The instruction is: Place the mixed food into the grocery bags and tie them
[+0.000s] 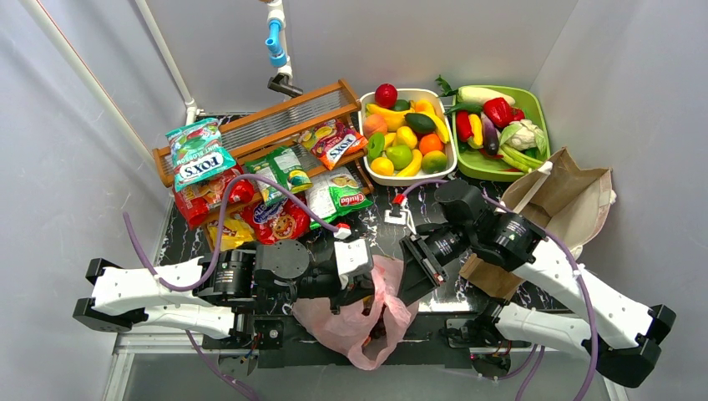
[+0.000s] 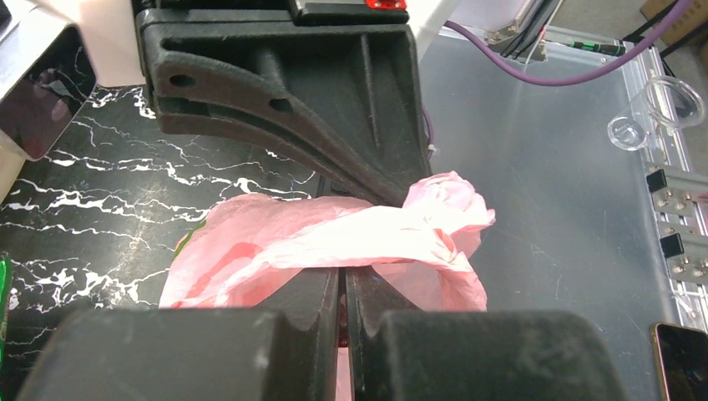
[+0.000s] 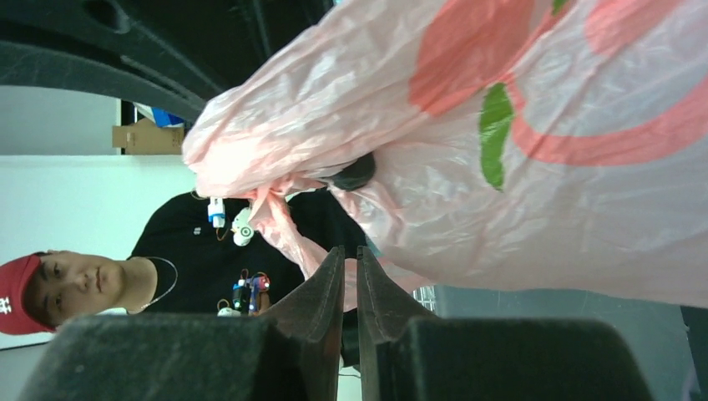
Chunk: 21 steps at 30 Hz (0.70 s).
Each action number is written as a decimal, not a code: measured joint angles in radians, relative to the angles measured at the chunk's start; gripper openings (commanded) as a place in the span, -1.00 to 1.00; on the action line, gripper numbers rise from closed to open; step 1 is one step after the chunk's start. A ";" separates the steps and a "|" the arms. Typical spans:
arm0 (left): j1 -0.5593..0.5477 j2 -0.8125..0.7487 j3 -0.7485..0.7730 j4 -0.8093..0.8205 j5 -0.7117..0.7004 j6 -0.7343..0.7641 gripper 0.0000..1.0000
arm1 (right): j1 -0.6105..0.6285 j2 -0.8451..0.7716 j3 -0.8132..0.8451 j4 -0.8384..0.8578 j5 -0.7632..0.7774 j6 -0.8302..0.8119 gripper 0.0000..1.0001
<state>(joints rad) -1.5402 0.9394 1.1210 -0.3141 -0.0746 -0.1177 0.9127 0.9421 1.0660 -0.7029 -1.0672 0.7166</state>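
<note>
On the black marble table (image 1: 380, 234), at its near edge, the pink bag (image 1: 355, 326) sags between the arms — left gripper (image 2: 343, 271) and right gripper (image 3: 351, 252) each pinched tight on twisted plastic — apparently to draw a knot.

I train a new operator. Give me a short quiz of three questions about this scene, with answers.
1. True or false: the brown paper bag stands on the left side of the scene.
2. What do the left end effector and the right end effector grip? A) a towel B) the pink bag C) a bottle
3. Fill in: the fruit lies in the white ____; the vegetables lie in the green tray.
Key: 1 false, the brown paper bag is on the right; 2 B; 3 basket.
</note>
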 measured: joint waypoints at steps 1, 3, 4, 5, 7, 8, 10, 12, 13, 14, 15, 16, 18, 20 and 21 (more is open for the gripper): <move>0.000 0.000 0.000 0.000 -0.008 -0.005 -1.00 | 0.001 -0.006 -0.005 0.018 -0.006 0.012 -0.67; 0.000 0.000 -0.001 0.000 -0.023 -0.014 -1.00 | 0.007 -0.008 -0.013 0.048 -0.013 0.024 -0.67; 0.000 0.000 -0.002 0.000 -0.031 -0.019 -1.00 | 0.013 -0.006 -0.017 0.060 -0.014 0.030 -0.67; 0.000 0.000 -0.002 0.000 -0.039 -0.024 -1.00 | 0.019 -0.001 -0.018 0.070 -0.016 0.039 -0.67; 0.000 0.000 -0.008 0.004 -0.053 -0.033 -1.00 | 0.028 0.005 -0.018 0.087 -0.016 0.044 -0.66; 0.000 -0.002 -0.015 0.008 -0.060 -0.038 -1.00 | 0.032 0.006 -0.018 0.094 -0.016 0.048 -0.66; 0.000 -0.005 -0.030 0.020 -0.069 -0.045 -1.00 | 0.036 0.008 -0.019 0.111 -0.014 0.056 -0.62; 0.000 -0.008 -0.040 0.026 -0.075 -0.049 -1.00 | 0.039 0.011 -0.019 0.128 -0.006 0.064 -0.61; 0.000 -0.010 -0.045 0.032 -0.078 -0.051 -1.00 | 0.039 0.013 -0.019 0.134 -0.002 0.066 -0.59; 0.000 -0.013 -0.048 0.035 -0.082 -0.051 -1.00 | 0.040 0.018 -0.019 0.143 0.005 0.068 -0.58; 0.000 -0.014 -0.049 0.038 -0.085 -0.052 -1.00 | 0.041 0.024 -0.019 0.151 0.011 0.069 -0.56; 0.000 -0.014 -0.049 0.042 -0.088 -0.055 -1.00 | 0.042 0.031 -0.019 0.158 0.018 0.070 -0.54; 0.000 -0.014 -0.049 0.047 -0.097 -0.060 -1.00 | 0.043 0.043 -0.024 0.172 0.033 0.071 -0.50; 0.000 -0.016 -0.051 0.048 -0.105 -0.066 -1.00 | 0.045 0.051 -0.033 0.185 0.048 0.072 -0.46; 0.000 -0.018 -0.055 0.048 -0.109 -0.070 -1.00 | 0.045 0.053 -0.037 0.190 0.053 0.073 -0.43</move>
<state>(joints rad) -1.5402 0.9215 1.0664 -0.2657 -0.1837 -0.1875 0.9573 0.9955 1.0294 -0.5129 -1.0138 0.7898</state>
